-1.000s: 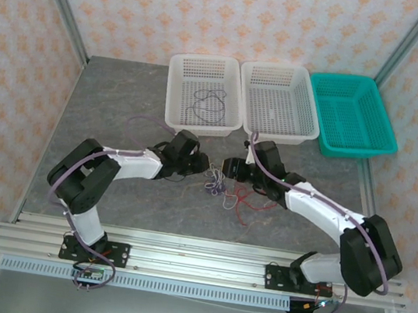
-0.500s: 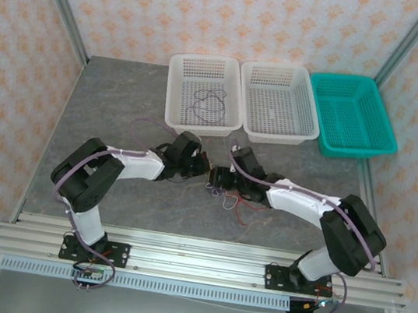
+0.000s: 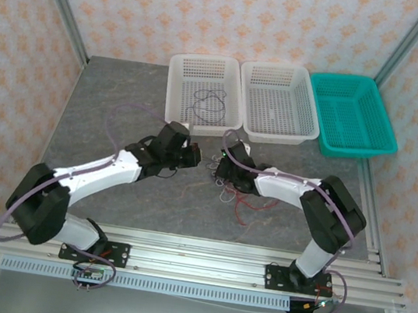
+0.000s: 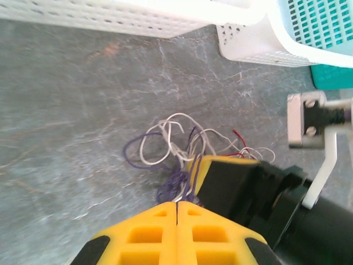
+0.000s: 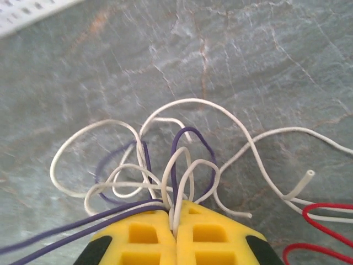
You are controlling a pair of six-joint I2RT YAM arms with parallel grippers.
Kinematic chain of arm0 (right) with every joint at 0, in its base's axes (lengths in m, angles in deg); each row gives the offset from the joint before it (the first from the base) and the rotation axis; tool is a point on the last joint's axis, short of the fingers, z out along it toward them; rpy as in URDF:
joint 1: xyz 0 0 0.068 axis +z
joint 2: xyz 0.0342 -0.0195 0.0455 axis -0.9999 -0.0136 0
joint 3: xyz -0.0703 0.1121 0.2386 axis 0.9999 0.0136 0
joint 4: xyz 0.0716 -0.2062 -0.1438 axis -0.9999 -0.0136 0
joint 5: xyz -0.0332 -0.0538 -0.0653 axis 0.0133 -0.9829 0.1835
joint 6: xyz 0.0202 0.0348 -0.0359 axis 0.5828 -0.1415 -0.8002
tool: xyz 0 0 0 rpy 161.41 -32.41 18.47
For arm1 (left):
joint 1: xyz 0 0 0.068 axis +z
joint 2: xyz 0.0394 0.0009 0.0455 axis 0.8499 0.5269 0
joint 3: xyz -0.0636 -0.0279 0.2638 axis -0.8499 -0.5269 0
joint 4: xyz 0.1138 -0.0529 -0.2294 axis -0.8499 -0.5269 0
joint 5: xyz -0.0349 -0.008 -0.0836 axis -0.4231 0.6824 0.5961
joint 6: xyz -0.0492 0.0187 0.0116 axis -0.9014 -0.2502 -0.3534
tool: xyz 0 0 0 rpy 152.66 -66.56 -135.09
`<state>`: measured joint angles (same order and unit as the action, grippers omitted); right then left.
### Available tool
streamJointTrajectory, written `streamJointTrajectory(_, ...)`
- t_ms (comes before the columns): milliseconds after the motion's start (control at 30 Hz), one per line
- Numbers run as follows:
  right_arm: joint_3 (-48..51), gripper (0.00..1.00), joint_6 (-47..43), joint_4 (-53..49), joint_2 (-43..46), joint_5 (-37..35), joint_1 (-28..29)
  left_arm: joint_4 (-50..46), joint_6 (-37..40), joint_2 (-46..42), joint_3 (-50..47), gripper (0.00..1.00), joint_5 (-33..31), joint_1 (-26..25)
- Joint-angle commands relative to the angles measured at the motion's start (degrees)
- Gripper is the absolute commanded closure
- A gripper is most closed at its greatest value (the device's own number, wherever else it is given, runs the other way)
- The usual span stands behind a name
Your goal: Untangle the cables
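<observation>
Squarely, cables pinched in left gripper — right gripper too.

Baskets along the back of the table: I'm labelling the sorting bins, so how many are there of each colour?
White baskets: 2
Teal basket: 1
Total: 3
</observation>
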<state>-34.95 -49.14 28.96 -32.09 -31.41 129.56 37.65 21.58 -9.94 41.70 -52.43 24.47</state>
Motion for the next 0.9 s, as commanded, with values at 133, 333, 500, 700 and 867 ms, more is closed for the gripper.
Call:
streamJointTrajectory(133,5.5,0.97,3.8,-12.5,1.6,-9.2,-8.3,-10.4,4.0,-15.0,-0.4,1.0,-8.0,11.3)
streamJointTrajectory(333,8.0,0.98,0.2,-9.8,5.3,-6.8,-9.9,-9.4,4.1,-20.2,-2.7,1.0,-5.1,14.0)
streamJointTrajectory(500,11.8,1.0,-5.8,2.6,9.5,9.7,-9.9,7.6,-2.3,-14.1,-8.1,0.93,11.1,12.3)
streamJointTrajectory(700,11.5,1.0,-6.8,6.7,9.9,19.1,-9.5,19.1,-12.2,-1.7,-8.2,0.39,11.8,3.7)
streamJointTrajectory(867,11.1,1.0,-7.0,6.7,9.3,20.2,-8.1,28.6,-21.9,7.9,-9.7,0.33,13.0,2.0)
